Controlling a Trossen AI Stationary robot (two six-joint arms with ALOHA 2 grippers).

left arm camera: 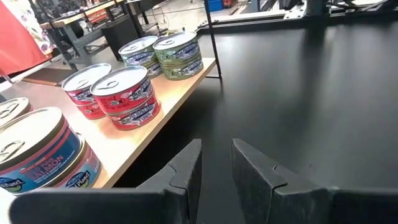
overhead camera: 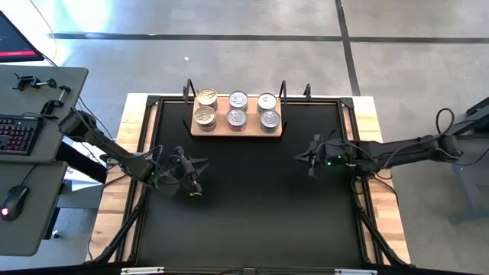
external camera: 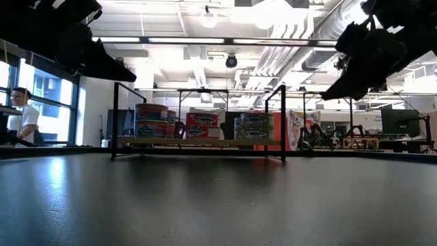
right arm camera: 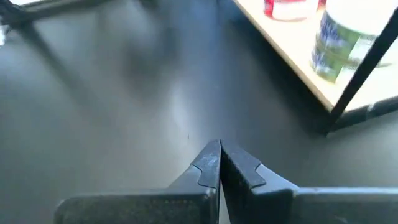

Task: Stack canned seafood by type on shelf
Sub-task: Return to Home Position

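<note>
Your tins (overhead camera: 238,109) sit stacked on the shelf (overhead camera: 221,131) upper centre; left gripper (overhead camera: 191,176) mid-left, fingers apart; right gripper (overhead camera: 312,159) mid-right, fingers pressed together.

The pale wooden tabletop (overhead camera: 368,122) before me is almost wholly covered by a black mat (overhead camera: 252,214). At the mat's far edge, centred, lies the shelf (overhead camera: 252,131), a light-brown board. On it stand tins (overhead camera: 237,118) in two rows of three, stacked apparently two high. Gold-lidded, blue-labelled ones are on my left, red in the middle, and what looks like green on my right.
</note>
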